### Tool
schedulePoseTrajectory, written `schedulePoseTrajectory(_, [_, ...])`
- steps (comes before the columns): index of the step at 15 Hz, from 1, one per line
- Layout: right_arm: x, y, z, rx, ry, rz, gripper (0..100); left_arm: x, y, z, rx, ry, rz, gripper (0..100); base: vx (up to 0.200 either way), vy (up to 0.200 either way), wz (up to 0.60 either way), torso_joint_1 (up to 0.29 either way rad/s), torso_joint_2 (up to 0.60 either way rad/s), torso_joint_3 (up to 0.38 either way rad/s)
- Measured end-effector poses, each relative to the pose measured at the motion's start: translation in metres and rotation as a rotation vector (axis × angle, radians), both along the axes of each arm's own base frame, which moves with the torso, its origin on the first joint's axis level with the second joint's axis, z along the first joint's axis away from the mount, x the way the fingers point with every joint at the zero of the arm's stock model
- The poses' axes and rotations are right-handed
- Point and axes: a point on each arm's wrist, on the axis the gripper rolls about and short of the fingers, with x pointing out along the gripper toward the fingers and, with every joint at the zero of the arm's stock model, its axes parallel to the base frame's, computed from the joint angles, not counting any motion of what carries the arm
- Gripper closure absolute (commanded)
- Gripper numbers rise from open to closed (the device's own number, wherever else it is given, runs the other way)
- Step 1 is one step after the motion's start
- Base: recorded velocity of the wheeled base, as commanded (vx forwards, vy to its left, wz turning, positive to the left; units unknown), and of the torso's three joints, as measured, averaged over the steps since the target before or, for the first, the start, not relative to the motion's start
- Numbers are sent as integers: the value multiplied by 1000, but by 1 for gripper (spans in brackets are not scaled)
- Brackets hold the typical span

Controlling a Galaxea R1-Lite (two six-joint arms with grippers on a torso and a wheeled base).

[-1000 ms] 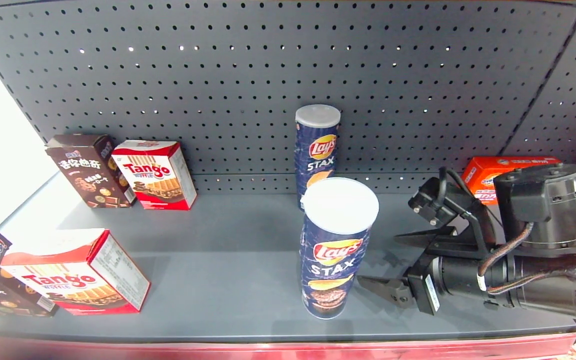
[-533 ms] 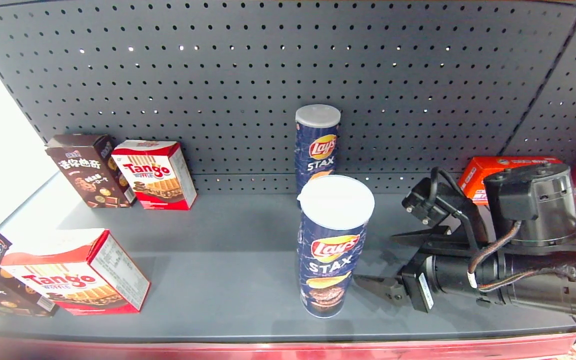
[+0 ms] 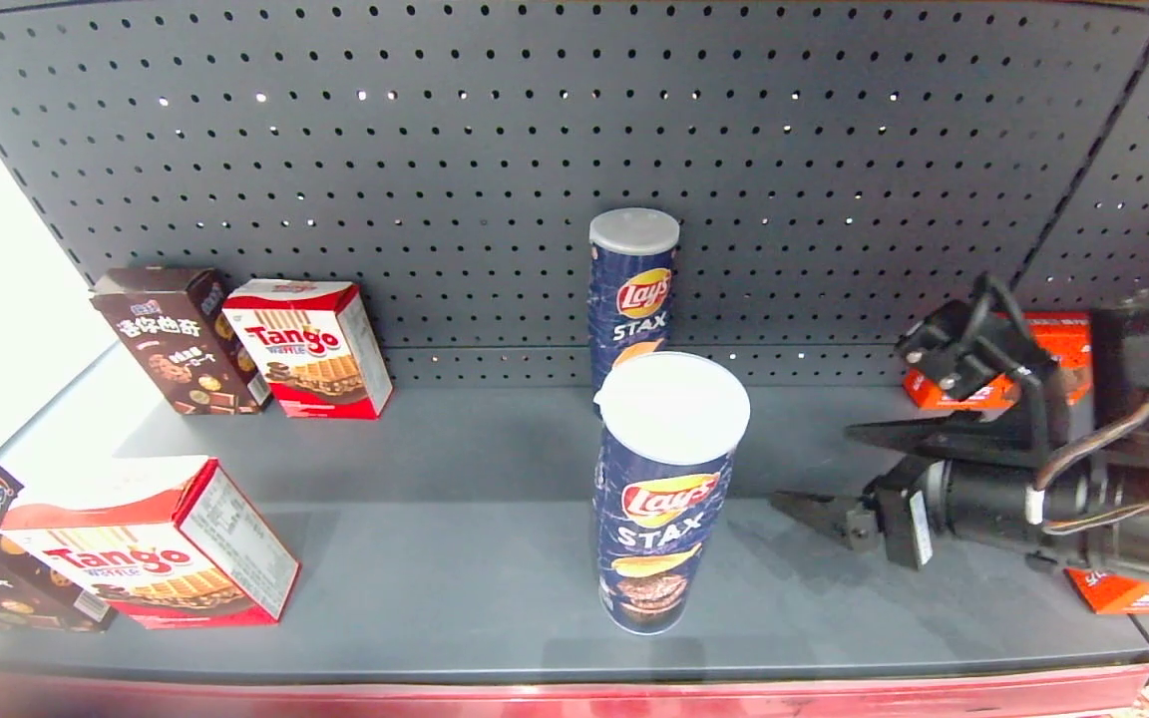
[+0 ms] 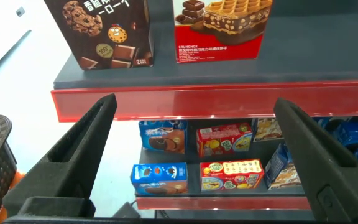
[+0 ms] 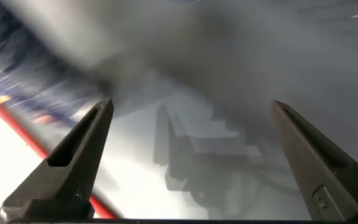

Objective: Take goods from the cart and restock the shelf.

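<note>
Ease the wide-open right gripper (image 3: 811, 464) straight back off the shelf (image 3: 435, 519), clear of the front can (image 3: 664, 499), no sideways nudge.

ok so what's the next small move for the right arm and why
Probably draw the right gripper straight back out of the shelf, clear of the goods, to fetch the next item. The front chips can stands upright on the shelf, and the gripper is open, beside it with a gap, holding nothing.
</note>
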Motion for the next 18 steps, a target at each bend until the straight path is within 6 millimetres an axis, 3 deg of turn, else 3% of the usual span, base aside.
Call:
schedulePoseTrajectory(3, [-15,-41,18,44,-82,-135,0,0,0,0,1,0,-11,0,0,0,0,0,0,0])
schedulePoseTrajectory(6, [-63,-86,21,80,-183,-294,0,0,-1,0,6,1,-37,0,0,0,0,0,0,0])
schedulePoseTrajectory(9, [-128,-116,-8,90,-278,-468,0,0,-1,0,7,0,-38,0,0,0,0,0,0,0])
schedulePoseTrajectory(12, [-174,-127,-52,94,-335,-573,0,0,-1,0,10,1,-38,0,0,0,0,0,0,0])
schedulePoseTrajectory(15, [-203,-132,-92,93,-327,-623,0,0,-1,0,25,1,-36,0,0,0,0,0,0,0])
schedulePoseTrajectory(18, [-210,-132,-125,173,-311,-630,0,0,-1,0,33,2,-31,0,0,0,0,0,0,0])
